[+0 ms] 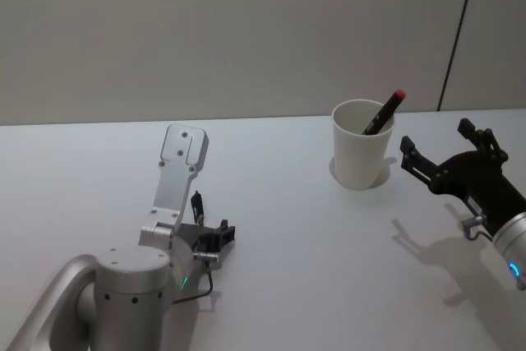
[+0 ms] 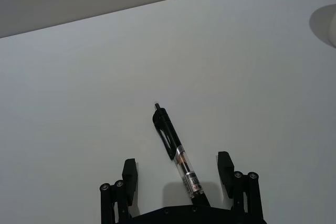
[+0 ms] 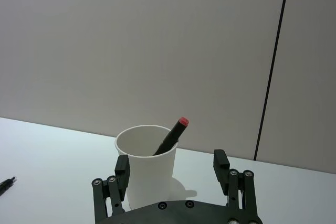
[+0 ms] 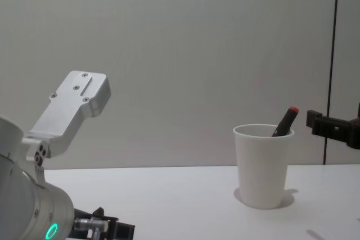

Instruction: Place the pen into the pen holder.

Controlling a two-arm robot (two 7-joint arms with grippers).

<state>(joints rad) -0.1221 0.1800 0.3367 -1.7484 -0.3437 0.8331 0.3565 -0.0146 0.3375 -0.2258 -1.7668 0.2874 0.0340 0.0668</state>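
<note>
Left hand spread astride the askew black pen; closing could roll it away. Right hand, spread, crowds the paper cup at 3 o'clock

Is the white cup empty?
No, a red-tipped pen leans inside the white cup, sticking out over its rim.

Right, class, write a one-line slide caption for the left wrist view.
Open left gripper above a black pen lying on the white table.
</note>
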